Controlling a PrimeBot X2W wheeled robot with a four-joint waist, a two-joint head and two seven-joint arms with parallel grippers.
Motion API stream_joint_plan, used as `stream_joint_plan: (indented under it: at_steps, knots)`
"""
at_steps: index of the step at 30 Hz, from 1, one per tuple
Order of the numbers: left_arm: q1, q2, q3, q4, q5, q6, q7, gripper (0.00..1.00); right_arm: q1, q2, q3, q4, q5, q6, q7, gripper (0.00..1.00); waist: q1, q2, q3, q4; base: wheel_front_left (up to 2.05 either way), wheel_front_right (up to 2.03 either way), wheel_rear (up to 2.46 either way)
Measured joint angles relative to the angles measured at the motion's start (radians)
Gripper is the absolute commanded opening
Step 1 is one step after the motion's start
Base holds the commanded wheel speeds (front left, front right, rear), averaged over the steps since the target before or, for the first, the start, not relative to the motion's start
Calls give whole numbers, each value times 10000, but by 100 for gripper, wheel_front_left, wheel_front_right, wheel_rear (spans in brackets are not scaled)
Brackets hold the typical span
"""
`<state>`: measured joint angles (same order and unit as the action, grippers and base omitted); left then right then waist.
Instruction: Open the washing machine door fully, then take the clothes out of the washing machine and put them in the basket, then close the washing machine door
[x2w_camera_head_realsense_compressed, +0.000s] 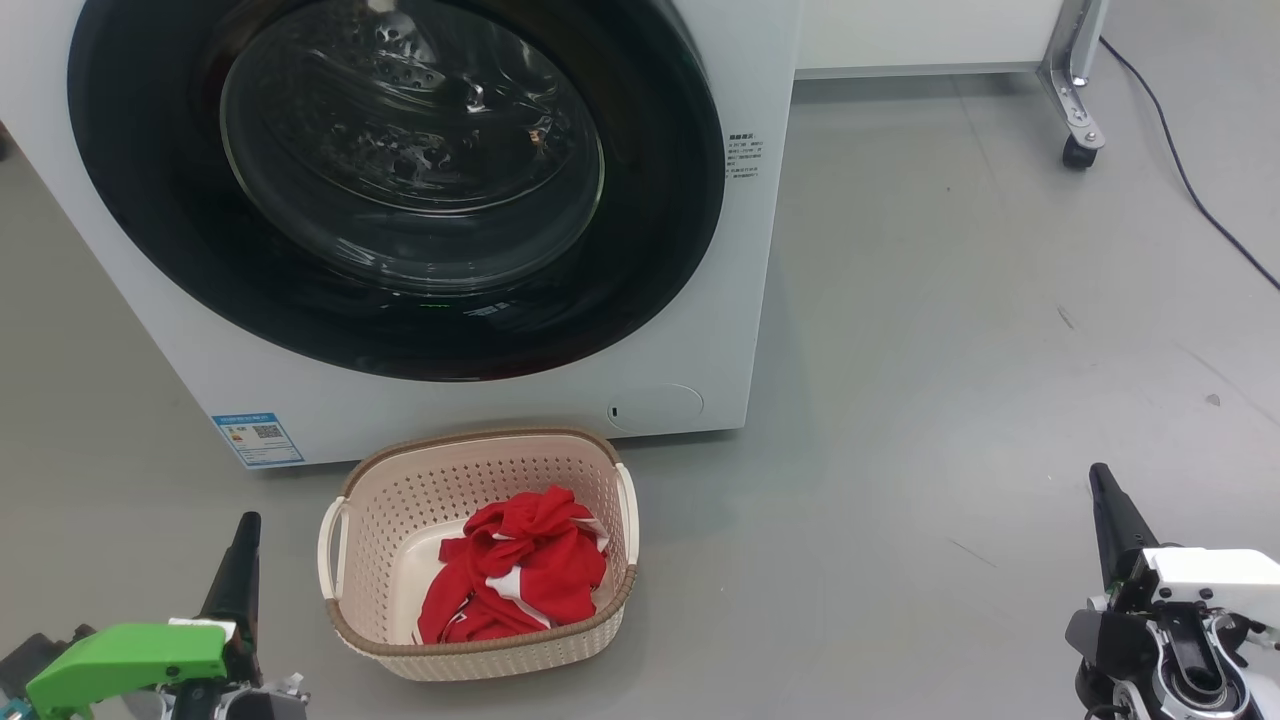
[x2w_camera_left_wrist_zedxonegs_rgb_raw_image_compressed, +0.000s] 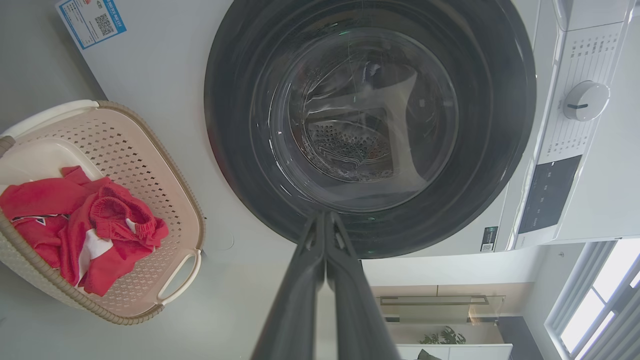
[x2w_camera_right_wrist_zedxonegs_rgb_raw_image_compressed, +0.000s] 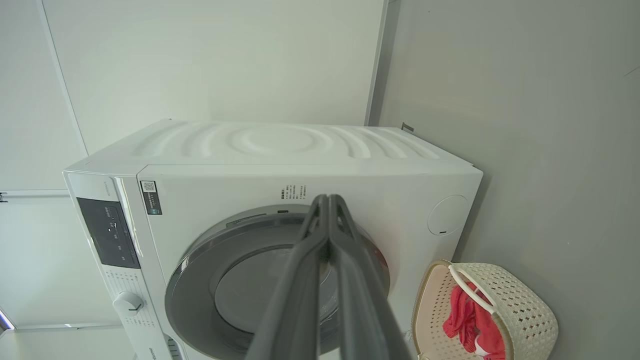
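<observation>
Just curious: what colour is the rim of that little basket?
The basket rim is woven-look brown; the head view shows it best.

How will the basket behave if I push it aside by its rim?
The basket looks like thin perforated plastic holding the red clothes, so it is probably light. It sits on smooth grey floor, so a push would likely slide it rather than tip it. Its walls may flex slightly.
</observation>
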<state>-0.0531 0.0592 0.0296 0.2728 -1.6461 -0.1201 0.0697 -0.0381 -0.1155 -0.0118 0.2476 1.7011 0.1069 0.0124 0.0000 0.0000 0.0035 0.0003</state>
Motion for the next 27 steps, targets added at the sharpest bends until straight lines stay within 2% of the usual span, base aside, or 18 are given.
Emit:
stream_joint_plan:
  at_steps: [27]
  knots:
    - [-5,0,15,46,2,-2,4,0,-60,2,-31,163,0,65,12,0,0,0,-5,-1,0,0,0]
